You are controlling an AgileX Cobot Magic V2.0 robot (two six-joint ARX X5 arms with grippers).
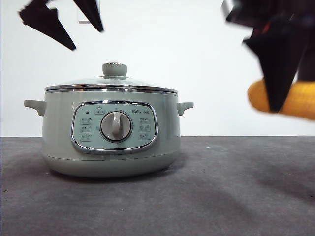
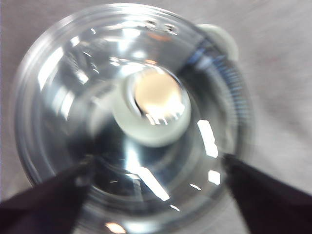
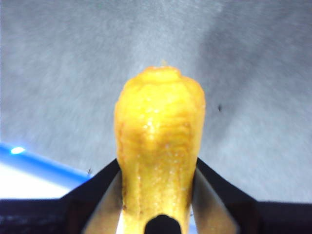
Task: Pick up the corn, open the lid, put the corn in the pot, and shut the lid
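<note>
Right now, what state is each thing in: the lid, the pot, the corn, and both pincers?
lid: seated on the pot, shut.
pot: upright on the table, closed.
corn: held in the air beside the pot.
right pincer: shut on the corn.
left pincer: open, above the lid's knob, not touching.

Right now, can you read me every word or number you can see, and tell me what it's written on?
"Bear": my best guess at the small brand mark on the pot's control panel, right of the dial; too small to be sure.
Button labels around the dial: too small to read.
Lid, corn, table: no writing visible.
</note>
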